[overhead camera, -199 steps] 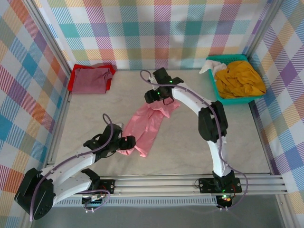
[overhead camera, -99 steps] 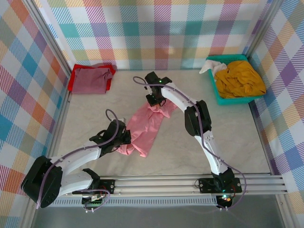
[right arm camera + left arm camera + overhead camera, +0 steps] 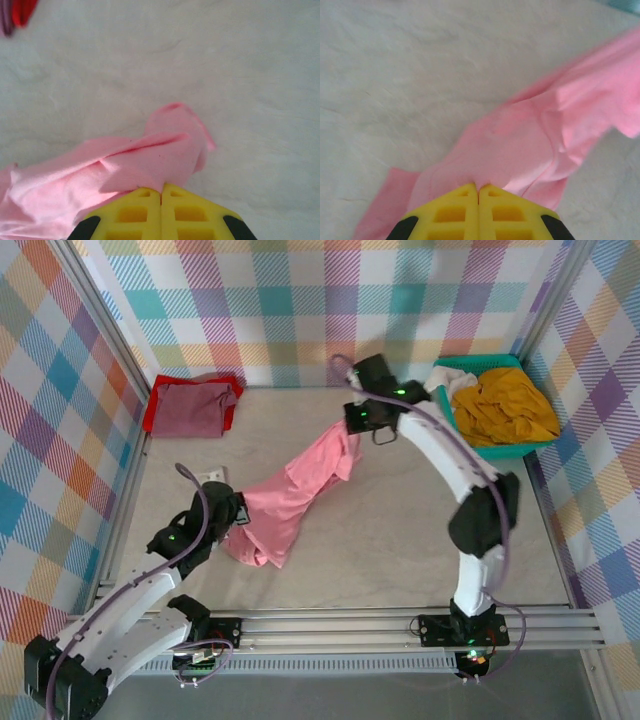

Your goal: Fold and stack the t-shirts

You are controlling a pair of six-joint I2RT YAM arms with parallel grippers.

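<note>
Pale surface (image 3: 400,540), plaid walls (image 3: 350,310). L fingers (image 3: 476,192) pinched shut on near end of pink tee (image 3: 295,485); it stretches diagonally across mid-surface to R fingers (image 3: 157,194), clamped shut on far end. Far-left corner: maroon tee (image 3: 195,408) over red tee (image 3: 150,420); far right: mustard tee (image 3: 505,405) in teal basket (image 3: 490,451).

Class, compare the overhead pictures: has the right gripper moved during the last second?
Yes. The right gripper, shut on the pink t-shirt, has shifted right and farther back, closer to the teal basket.
</note>
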